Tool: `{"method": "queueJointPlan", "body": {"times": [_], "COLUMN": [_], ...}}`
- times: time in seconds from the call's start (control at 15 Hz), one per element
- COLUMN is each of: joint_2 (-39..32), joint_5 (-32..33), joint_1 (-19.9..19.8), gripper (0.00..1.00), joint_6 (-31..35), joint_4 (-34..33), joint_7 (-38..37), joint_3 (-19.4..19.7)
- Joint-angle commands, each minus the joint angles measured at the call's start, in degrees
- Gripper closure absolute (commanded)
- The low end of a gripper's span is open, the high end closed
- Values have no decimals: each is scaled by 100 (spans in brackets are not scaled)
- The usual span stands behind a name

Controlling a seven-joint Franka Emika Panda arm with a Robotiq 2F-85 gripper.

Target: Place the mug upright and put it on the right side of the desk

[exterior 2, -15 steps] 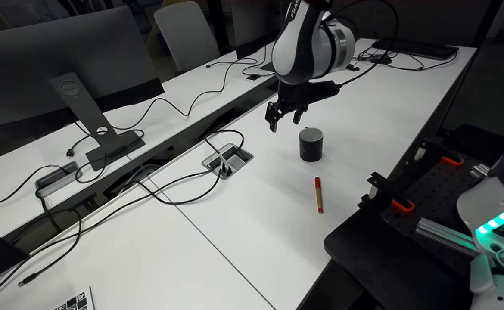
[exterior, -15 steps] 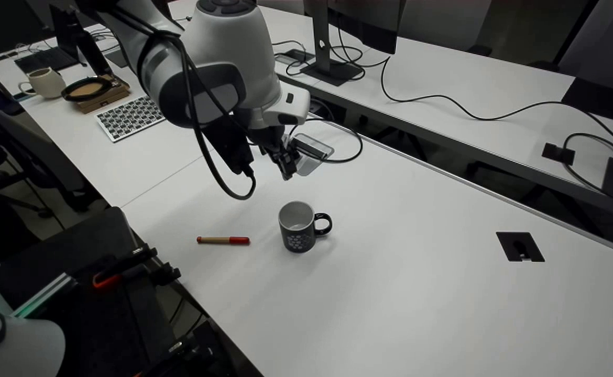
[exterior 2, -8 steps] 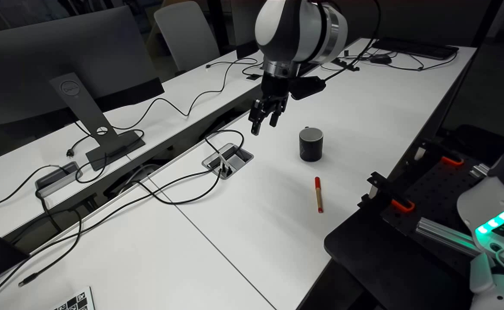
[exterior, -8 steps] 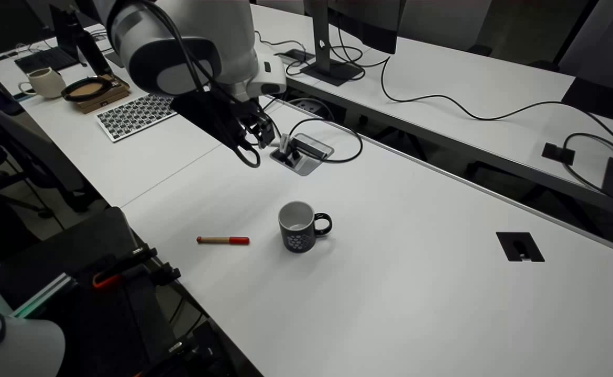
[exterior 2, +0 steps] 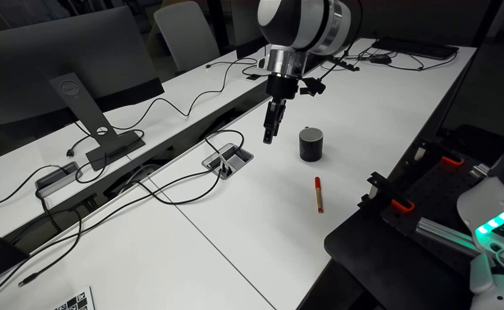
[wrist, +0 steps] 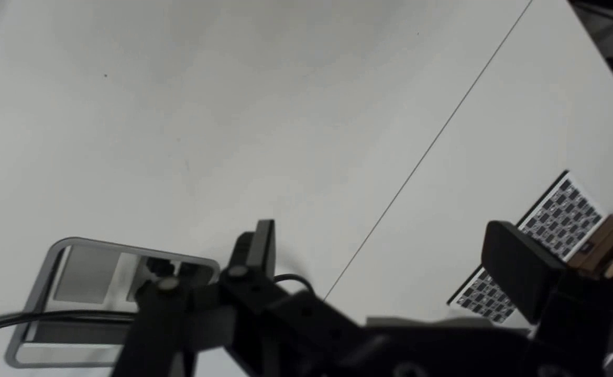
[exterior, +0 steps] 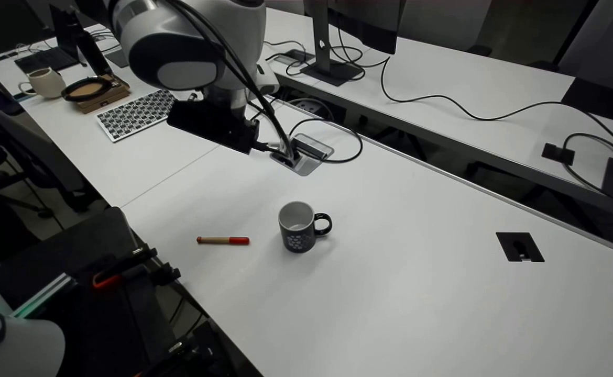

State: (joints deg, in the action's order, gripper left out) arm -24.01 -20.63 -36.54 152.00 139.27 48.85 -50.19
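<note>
Mug stands upright on the desk, base flat, mouth up; desk alone bears it, nothing grips it. Handle points away from the red-capped pen, which lies flat near the mug, not touching. Gripper is empty: in the wrist view its fingers stand wide apart, nothing between them. In an exterior view the fingers line up nearly edge-on, so spread isn't readable there; they point down over the desk, well clear of the mug, on the side of the socket box. A black cable crosses that box, probably for power.

Upright part looks met, since the mug sits steady on its base. Right-side part: can't tell, no viewpoint given for "right". Either the job counts as done and the gripper waits clear, or the mug needs carrying further along. If the latter, downward, wide fingers suit a grasp from above across the body, kept off the handle so it doesn't twist. A low sweep might nudge the pen. Wrist view doesn't show the mug, so re-aiming comes first.
</note>
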Motion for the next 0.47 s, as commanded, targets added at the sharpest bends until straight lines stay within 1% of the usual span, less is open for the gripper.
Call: {"method": "queueJointPlan", "body": {"times": [0.0,0.07,0.13,0.27,0.4], "joint_2": [49,119,170,191,194], "joint_5": [-298,-350,-492,-554,-560], "joint_1": [-61,30,353,400,408], "gripper": [0,0,0,0,0], "joint_6": [-1010,-1242,-847,-1102,-1151], "joint_4": [-173,-192,-120,-170,-185], "joint_7": [1112,1310,1057,1328,1389], "joint_3": [50,155,403,483,494]}}
